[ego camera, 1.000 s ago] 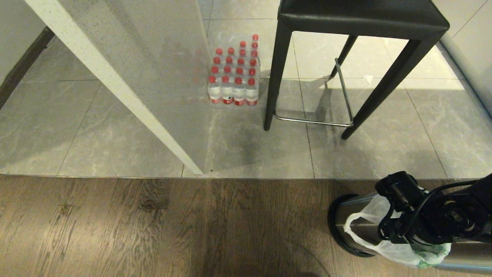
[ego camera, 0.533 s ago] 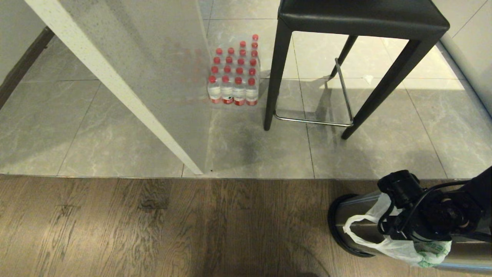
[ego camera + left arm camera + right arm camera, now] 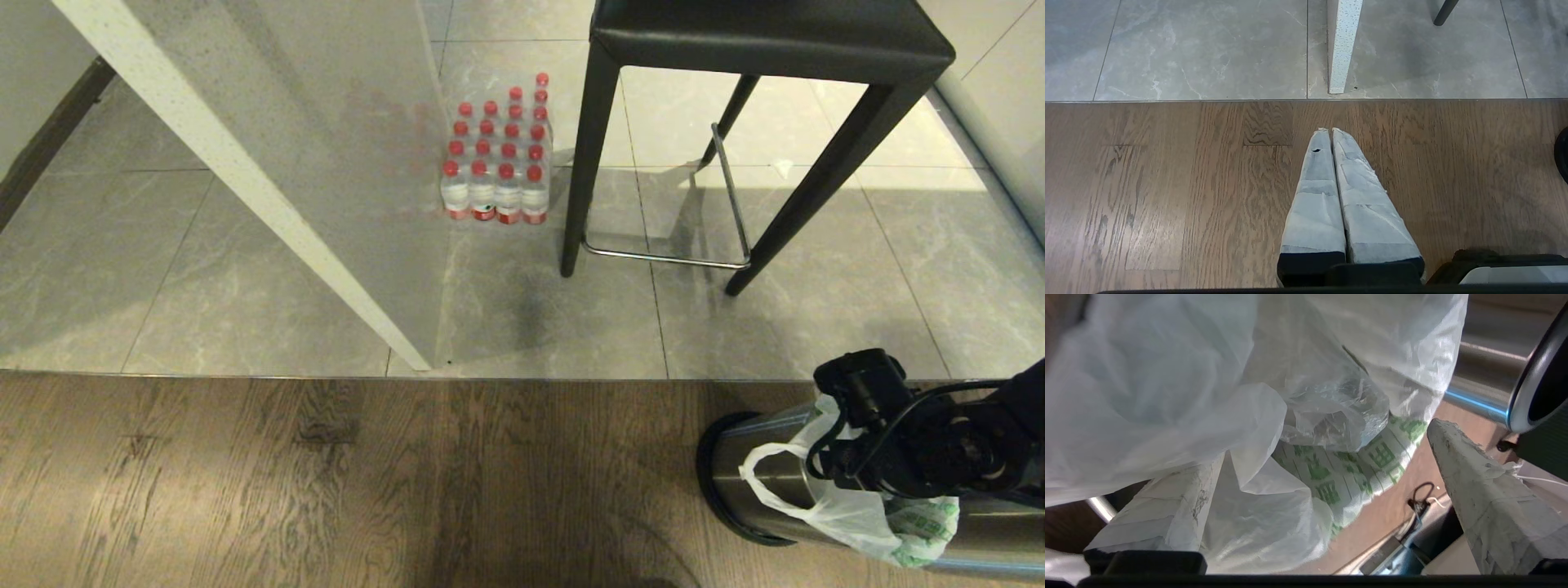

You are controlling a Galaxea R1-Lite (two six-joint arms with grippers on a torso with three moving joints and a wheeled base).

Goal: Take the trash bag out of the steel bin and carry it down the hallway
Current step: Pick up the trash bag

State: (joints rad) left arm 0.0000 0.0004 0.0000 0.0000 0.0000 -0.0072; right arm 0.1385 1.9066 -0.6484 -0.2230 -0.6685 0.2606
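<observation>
Trash bag (image 3: 849, 510) plastic, thin and translucent white with green print, drapes over the mouth of the steel bin (image 3: 755, 478), one loop handle hanging down the bin's brushed side. The bin stands on the dark wood-plank floor (image 3: 326, 482), just short of the seam where the grey marble-look tiles (image 3: 816, 327) begin. The right gripper (image 3: 1327, 465) sits right over the bin's rim, buried in the bag: in the right wrist view its two taped fingers (image 3: 1474, 486) stand spread wide, with folds of the bag and the green print bunched between them, and they are not pinching the plastic. One finger lies under a fold of the bag; the other is clear of it, near the bin's black rim ring.

The left gripper (image 3: 1331, 130) is parked well away from the bin, above bare wood planks, its taped fingers pressed together with nothing between them.

Beyond the bin, on the tiles, stands a black stool (image 3: 767, 49) with a chrome footrest. Farther from the bin, past the stool's leg, sits a shrink-wrapped pack of red-capped water bottles (image 3: 498, 155) beside a speckled white panel (image 3: 269, 180).
</observation>
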